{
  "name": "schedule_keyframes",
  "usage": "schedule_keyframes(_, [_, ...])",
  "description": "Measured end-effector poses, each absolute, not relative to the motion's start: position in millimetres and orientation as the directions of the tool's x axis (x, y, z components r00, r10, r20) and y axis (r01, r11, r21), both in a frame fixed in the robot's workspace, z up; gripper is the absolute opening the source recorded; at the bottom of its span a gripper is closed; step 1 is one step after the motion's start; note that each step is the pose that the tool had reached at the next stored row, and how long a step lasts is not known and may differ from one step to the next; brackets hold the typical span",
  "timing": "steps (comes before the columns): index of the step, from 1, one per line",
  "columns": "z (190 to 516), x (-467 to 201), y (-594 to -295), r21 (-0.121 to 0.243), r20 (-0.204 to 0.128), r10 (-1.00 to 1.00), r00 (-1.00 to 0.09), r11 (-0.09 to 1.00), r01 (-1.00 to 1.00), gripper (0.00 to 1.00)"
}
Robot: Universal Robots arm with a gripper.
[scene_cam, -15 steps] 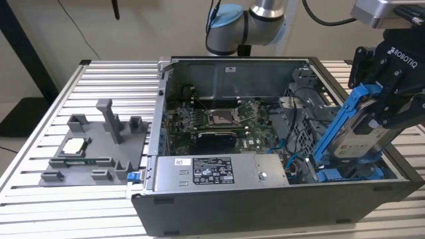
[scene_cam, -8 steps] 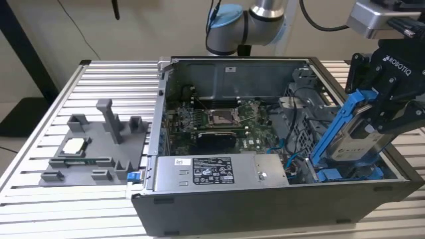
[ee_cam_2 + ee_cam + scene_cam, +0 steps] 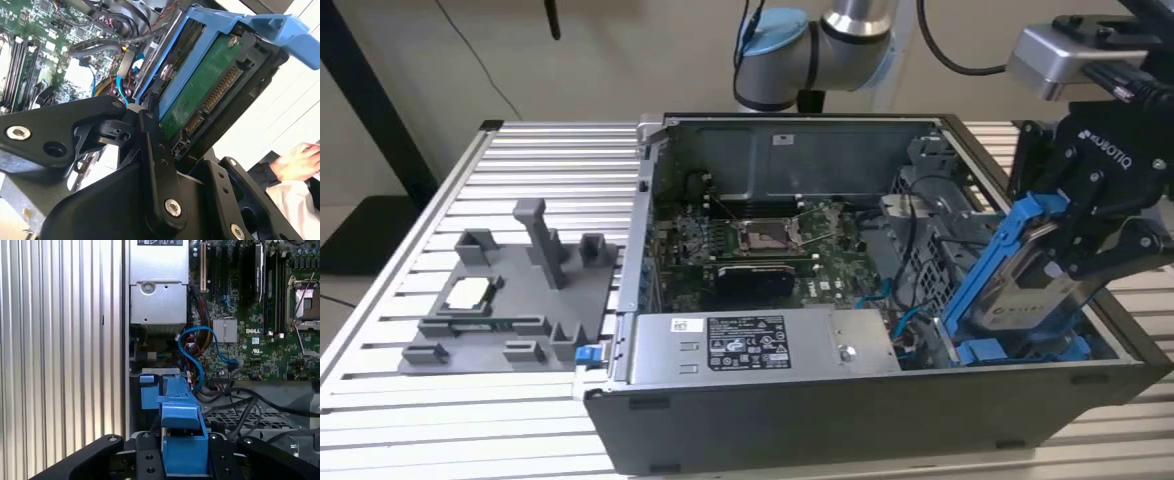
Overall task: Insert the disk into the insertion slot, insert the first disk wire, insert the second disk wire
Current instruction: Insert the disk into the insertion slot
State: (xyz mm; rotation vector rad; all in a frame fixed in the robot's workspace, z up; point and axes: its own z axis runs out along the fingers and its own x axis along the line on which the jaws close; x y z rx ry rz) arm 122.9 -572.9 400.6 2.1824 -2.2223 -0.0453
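Note:
My gripper (image 3: 1070, 250) is shut on the disk (image 3: 1023, 288), a silver-grey drive in a bright blue carrier. It holds the disk steeply tilted over the case's front corner, at the exterior view's right. The disk's lower end reaches down to the blue rails of the insertion slot (image 3: 1017, 350). In the second wrist view the disk's green circuit board (image 3: 200, 90) and its connectors face the camera between the black fingers (image 3: 152, 150). The first wrist view shows the blue carrier (image 3: 182, 437) clamped above the slot (image 3: 152, 390). A blue wire (image 3: 194, 356) loops just beside the slot.
The open computer case (image 3: 854, 420) lies on a slatted metal table (image 3: 520, 160). The grey power-supply box (image 3: 761, 345) and the motherboard (image 3: 767, 245) are inside. A grey fixture plate (image 3: 507, 300) lies at the exterior view's left. A person's hand (image 3: 300, 161) rests beyond the case.

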Motion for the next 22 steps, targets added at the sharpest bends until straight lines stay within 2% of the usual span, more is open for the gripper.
schedule_keyframes(12, [385,123,-573,0.039,-0.002,-1.0,-0.018,0.018,-0.999,0.34])
schedule_keyframes(13, [385,123,-573,0.04,-0.002,-1.0,-0.018,0.018,-0.999,0.4])
schedule_keyframes(19, [393,123,-573,0.042,-0.002,-1.0,-0.018,0.018,-0.999,0.4])
schedule_keyframes(22, [393,123,-571,0.042,-0.017,-1.0,-0.018,0.017,-0.999,0.4])
